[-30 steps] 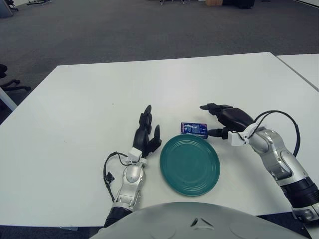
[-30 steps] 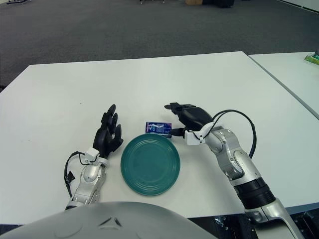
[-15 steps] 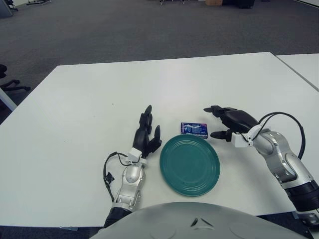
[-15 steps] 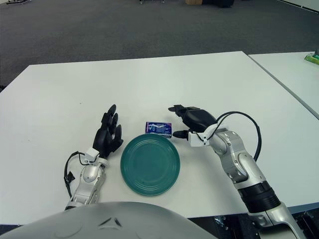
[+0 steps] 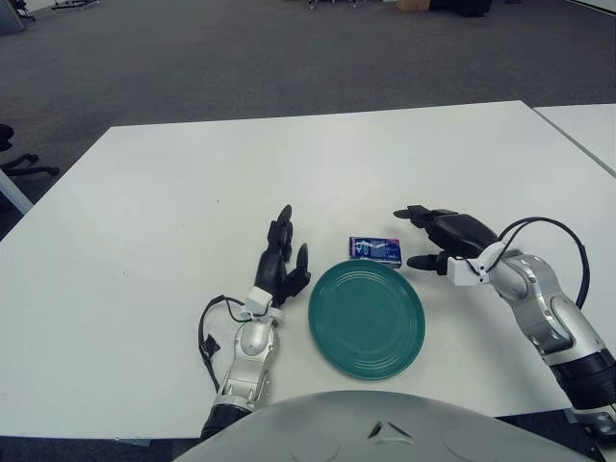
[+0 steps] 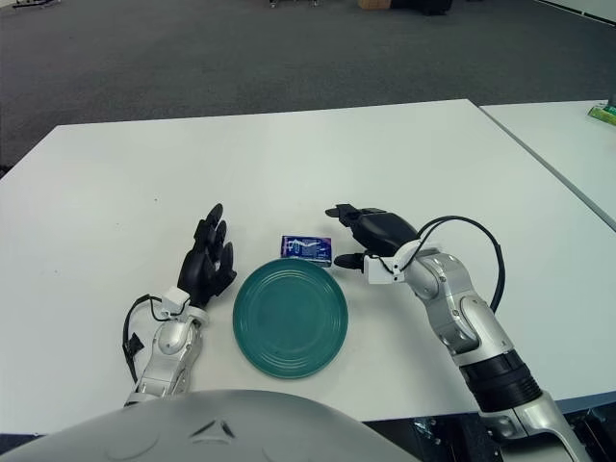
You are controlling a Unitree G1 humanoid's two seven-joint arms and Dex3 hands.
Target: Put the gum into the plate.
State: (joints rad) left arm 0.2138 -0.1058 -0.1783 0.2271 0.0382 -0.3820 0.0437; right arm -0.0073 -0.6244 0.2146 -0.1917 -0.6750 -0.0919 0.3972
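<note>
On the white table (image 5: 164, 192), seen from the left eye view, the small blue rectangular gum packet (image 5: 375, 249) lies flat just beyond the far rim of the round teal plate (image 5: 366, 318), close to it but outside it, so the task is not yet done: the packet is ungrasped and both the pick and the placing are left. To the packet's right, the right robot hand (image 5: 435, 236) sits near it without touching, its dark fingers spread wide and pointing leftward toward the packet, holding nothing, with the silver forearm angling back toward the robot. At the plate's left side the left robot hand (image 5: 282, 262) shows with fingers extended and relaxed, empty and idle. From the right eye view, the same layout holds: the gum packet (image 6: 307, 248) lies beyond the plate (image 6: 290, 318), and the right robot hand (image 6: 371, 231) is open just beside it, a clear gap between fingertips and packet.
</note>
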